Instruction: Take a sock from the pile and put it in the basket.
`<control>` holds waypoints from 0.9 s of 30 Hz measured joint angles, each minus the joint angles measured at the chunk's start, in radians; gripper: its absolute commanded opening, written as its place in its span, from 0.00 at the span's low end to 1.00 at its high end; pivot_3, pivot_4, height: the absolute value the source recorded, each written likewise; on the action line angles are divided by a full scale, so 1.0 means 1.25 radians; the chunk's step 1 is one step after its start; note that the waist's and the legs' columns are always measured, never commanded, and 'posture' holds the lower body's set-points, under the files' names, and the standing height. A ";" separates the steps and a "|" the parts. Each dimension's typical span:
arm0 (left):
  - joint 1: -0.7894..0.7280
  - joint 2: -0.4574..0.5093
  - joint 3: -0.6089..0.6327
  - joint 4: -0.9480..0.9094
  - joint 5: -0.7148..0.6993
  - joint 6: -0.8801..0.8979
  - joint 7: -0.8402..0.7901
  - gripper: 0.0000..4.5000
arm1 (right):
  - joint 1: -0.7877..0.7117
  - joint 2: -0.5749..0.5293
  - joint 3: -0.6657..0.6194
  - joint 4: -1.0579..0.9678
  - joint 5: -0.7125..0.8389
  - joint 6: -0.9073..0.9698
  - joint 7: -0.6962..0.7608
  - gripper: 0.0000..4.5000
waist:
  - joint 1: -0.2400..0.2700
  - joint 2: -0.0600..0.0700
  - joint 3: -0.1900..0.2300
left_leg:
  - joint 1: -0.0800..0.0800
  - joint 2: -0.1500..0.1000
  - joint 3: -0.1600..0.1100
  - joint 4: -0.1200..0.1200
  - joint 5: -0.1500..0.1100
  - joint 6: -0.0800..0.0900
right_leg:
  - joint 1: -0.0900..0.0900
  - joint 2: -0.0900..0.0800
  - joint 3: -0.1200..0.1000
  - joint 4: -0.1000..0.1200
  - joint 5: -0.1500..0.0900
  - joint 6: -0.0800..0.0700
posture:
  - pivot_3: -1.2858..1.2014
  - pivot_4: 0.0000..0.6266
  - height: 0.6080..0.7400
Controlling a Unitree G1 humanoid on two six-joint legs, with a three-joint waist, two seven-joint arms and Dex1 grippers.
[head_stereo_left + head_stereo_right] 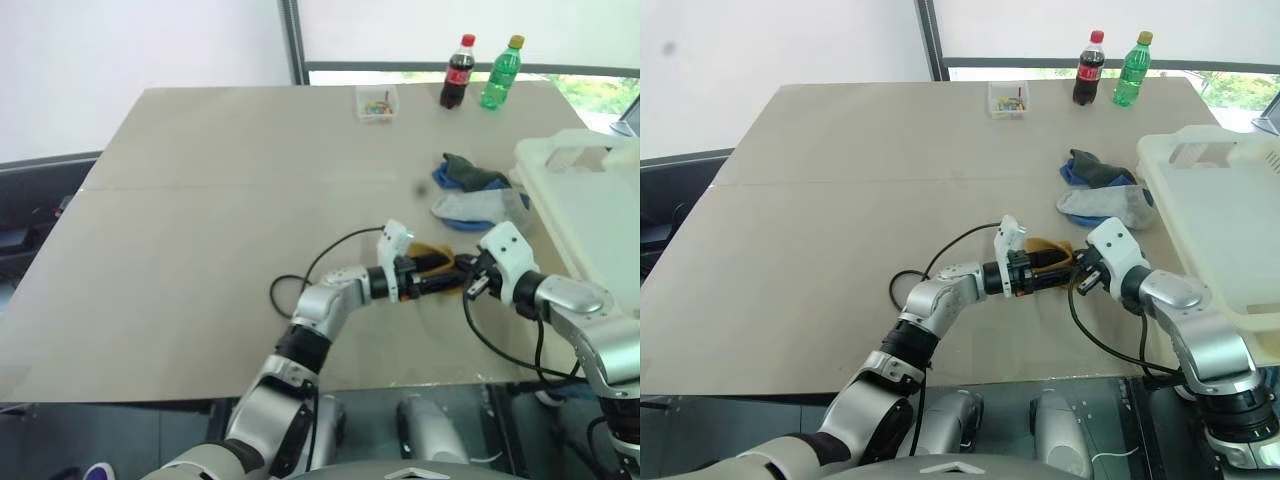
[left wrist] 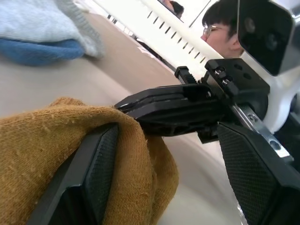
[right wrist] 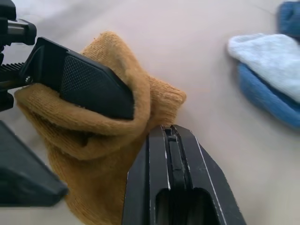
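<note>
Left eye view puts the mustard sock (image 1: pixel 432 262) at lower centre, draped over one finger of the spread left gripper (image 1: pixel 440 272), with the shut, empty right gripper (image 1: pixel 470 280) alongside; pinch it firmly before swinging toward the basket (image 1: pixel 600 200) at right

Left gripper (image 1: pixel 437 272) spread wide, right gripper (image 1: pixel 470 281) closed, tips meeting

Head views look down over the table (image 1: pixel 200 250); wrist views sit close, sharing the mustard sock (image 3: pixel 93 140).
</note>
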 measured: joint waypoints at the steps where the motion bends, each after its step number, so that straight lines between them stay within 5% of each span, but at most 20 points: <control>1: -0.012 -0.005 -0.001 0.021 0.009 -0.008 0.004 0.78 | 0.010 -0.001 -0.010 -0.012 0.002 0.007 -0.003 0.01 | 0.002 0.000 0.000 | 0.000 0.000 0.000 0.000 0.000 0.000 | 0.000 0.000 0.000 0.000 0.000 0.000 | 0.52 0.24 0.99; 4: -0.033 -0.011 -0.011 0.058 0.037 -0.026 0.008 0.78 | 0.024 0.000 -0.048 -0.044 0.029 0.039 -0.005 0.16 | 0.007 0.000 0.000 | 0.000 0.000 0.000 0.001 0.000 0.000 | 0.001 0.000 0.000 0.000 0.000 0.000 | 0.52 0.24 0.99; 13: -0.028 0.004 -0.030 0.065 0.070 -0.072 -0.029 0.78 | -0.035 0.087 -0.115 -0.109 0.119 0.141 -0.060 0.99 | 0.007 -0.001 -0.002 | 0.000 0.000 0.000 0.002 0.000 0.000 | 0.001 0.000 0.000 0.000 0.000 0.001 | 0.52 0.24 0.99; 27: 0.092 0.139 0.020 -0.186 -0.010 0.032 -0.082 0.78 | -0.114 0.150 -0.050 0.032 0.127 0.205 -0.106 0.99 | 0.006 0.000 -0.002 | -0.001 0.000 0.000 0.001 0.000 0.000 | -0.001 0.000 0.000 0.000 0.001 0.000 | 0.52 0.24 0.99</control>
